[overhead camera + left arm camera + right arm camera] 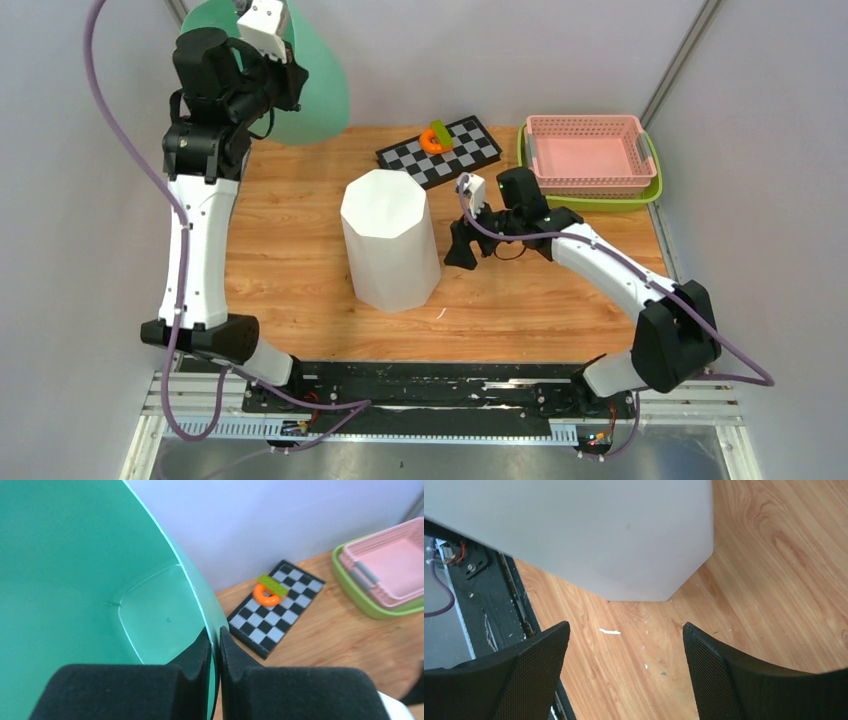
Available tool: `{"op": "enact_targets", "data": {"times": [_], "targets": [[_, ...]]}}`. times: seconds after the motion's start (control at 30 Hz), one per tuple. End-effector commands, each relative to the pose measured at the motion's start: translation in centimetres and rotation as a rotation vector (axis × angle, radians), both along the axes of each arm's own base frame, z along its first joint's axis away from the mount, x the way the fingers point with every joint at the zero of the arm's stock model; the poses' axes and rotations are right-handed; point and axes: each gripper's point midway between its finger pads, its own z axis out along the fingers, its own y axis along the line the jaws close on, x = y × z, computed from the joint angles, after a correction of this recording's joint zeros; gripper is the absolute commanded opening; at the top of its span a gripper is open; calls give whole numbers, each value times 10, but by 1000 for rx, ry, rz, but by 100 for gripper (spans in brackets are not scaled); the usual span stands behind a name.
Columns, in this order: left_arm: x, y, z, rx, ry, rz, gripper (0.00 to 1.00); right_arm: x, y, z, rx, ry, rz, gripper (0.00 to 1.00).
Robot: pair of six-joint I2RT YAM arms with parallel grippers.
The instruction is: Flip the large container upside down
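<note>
From above, the white container [388, 240] stands near the middle of the wooden surface [290, 250]. It is tall and faceted, with a closed flat face turned up. The right fingers [460, 252] hover well above the surface, just beside its right wall, spread apart and holding nothing. The green container [318, 85] hangs in the air over the far left corner, pinched at its rim by the left fingers [288, 72]. A checkerboard [470, 155] lies at the far edge with an orange ring [434, 143] and a green block [440, 131] on it. A pink basket [583, 122] sits in a lime tray [600, 202] at the far right corner. Pale grey walls [80, 200] close in the sides. In the left wrist view the green container [75, 570] fills the left half, showing a smooth inside and a rounded, squarish bottom. The left fingers [195, 660] are clamped on its thin rim, one inside and one outside. In the right wrist view the white container [599, 530] has a plain matte wall that meets the surface at an angled corner. The right fingers [524, 670] stand wide apart over bare wood. A small white scrap [610, 631] lies between them, and a black rail [499, 595] runs along the near edge.
</note>
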Motion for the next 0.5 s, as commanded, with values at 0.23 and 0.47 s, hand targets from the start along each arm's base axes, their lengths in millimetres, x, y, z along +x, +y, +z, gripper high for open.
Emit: {"op": "enact_targets", "data": {"times": [0.23, 0.47], "targets": [[-100, -52, 114, -162, -334, -332, 0, 27, 30, -6, 46, 117, 58, 82], [-147, -66, 148, -246, -399, -457, 0, 38, 77, -10, 66, 170, 129, 81]]}}
